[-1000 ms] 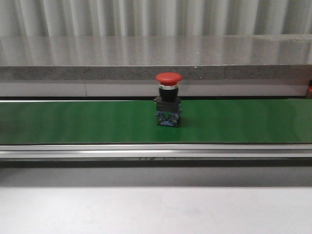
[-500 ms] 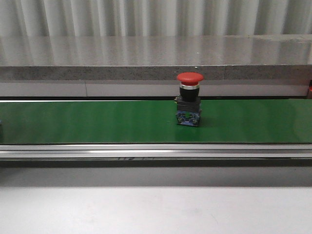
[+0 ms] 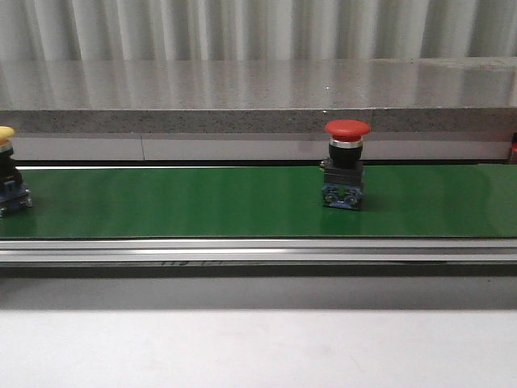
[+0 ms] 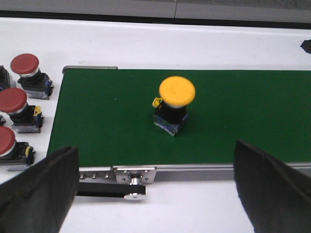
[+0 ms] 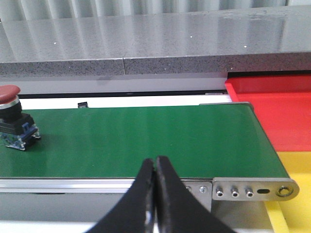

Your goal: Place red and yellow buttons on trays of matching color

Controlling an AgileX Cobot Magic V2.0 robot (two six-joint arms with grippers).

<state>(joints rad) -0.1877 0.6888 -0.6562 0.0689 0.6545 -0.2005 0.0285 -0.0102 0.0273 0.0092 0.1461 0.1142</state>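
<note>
Riding upright on the green conveyor belt [image 3: 202, 202], the red button [image 3: 347, 166] is standing right of the belt's middle in the front view, while the yellow button [image 3: 8, 171] is just showing at the belt's left edge. The right end effector [image 5: 154, 194] is hanging clenched, fingertips touching and grasping nothing, just off the belt's near rail close to its right end; from there the red button [image 5: 13, 119] is sitting well apart toward the belt's left, its stem vertical and its mushroom cap on top. Past the belt's right end the red tray [image 5: 272, 104] and the yellow tray [image 5: 294, 204] are lying side by side, the red one farther back. The left end effector [image 4: 155, 189] is released — its two dark fingers are spread wide, straddling the near rail — and the yellow button [image 4: 174, 104] is sitting on the belt between and beyond them, upright too. Three more red buttons [image 4: 19, 104] are waiting on the white worktop [image 4: 194, 39] just off the belt's left end. By my judgement the right arm is the nearer one for the red button — it would need to part its fingers first.
</note>
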